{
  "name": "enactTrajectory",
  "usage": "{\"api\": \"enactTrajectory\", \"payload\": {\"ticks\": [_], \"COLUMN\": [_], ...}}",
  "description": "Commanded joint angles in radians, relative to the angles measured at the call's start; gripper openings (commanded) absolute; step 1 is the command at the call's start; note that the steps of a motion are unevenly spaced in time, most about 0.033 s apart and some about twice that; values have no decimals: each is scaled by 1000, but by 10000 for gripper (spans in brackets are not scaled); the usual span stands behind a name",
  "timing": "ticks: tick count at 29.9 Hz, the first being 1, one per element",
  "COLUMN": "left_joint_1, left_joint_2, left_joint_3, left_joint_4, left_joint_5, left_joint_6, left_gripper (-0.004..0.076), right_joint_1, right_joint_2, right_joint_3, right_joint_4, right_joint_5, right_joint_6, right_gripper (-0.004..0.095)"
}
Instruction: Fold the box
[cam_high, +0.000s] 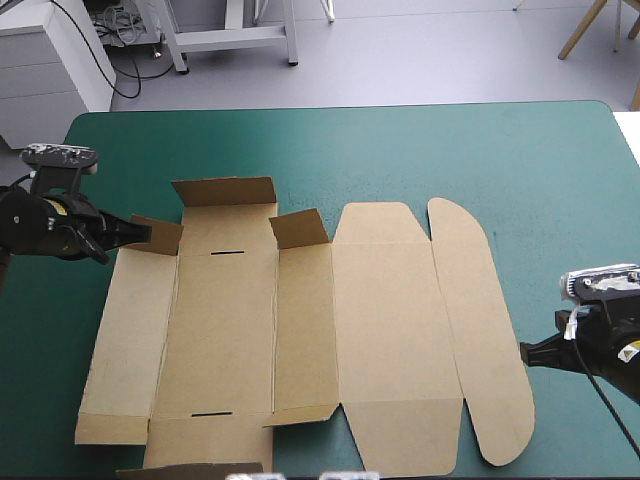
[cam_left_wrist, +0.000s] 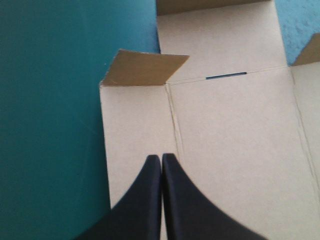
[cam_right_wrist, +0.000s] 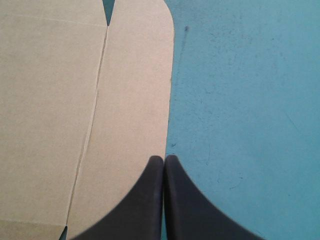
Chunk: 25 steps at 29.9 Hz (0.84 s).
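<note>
Lying almost flat on the teal-green surface (cam_high: 520, 160), the brown cardboard box (cam_high: 380, 320) is an unfolded cut sheet, and it sits between the two claws. The left claw (cam_high: 140, 231) has its two black fingers pressed together into one point and it holds nothing. In the left wrist view the left claw (cam_left_wrist: 161, 158) is over the outer side panel of the box, close to a crease line. Ahead of it a small corner flap (cam_left_wrist: 142, 67) stands tilted up from the sheet. In the high view the tip of this claw is just beside the small corner flap (cam_high: 160, 235). A narrow dark slot (cam_left_wrist: 226, 76) lies further ahead, toward the middle of the sheet. A second small flap (cam_high: 298, 228) is raised too, and the end panel (cam_high: 224, 190) at the far side of the box is lifted a little. The right claw (cam_high: 527, 353) is fully closed as well and grips nothing. In the right wrist view the right claw (cam_right_wrist: 163, 159) is exactly at the edge of the long rounded side flap (cam_right_wrist: 135, 100), which lies flat: one finger is over the brown board and the other is over the bare teal-green cover.
</note>
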Motion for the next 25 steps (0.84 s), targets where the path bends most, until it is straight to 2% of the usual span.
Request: {"api": "enactTrajectory", "payload": {"ticks": [1,8,16,22,25], "left_joint_1": [2,2,2,2,2], "left_joint_2": [-20,-6,61,107,107], "left_joint_3": [-29,-29,-29,-29,-29], "left_joint_4": [54,51,134,140,196], "left_joint_5": [-1,-9,30,47,47], "left_joint_6": [-79,-74,-60,-42,-53], "left_gripper": [-10,-10,-8,71,71], "right_joint_1": [27,48,48,48,48], "right_joint_2": [1,1,1,1,1], "right_joint_3": [-23,-23,-16,-8,-8], "right_joint_4": [12,9,9,6,3], "right_joint_5": [-64,-68,-70,-71,-73], "right_joint_6": [-2,-2,-2,-2,-2], "right_gripper": [-19,-19,-19,-19,-19]}}
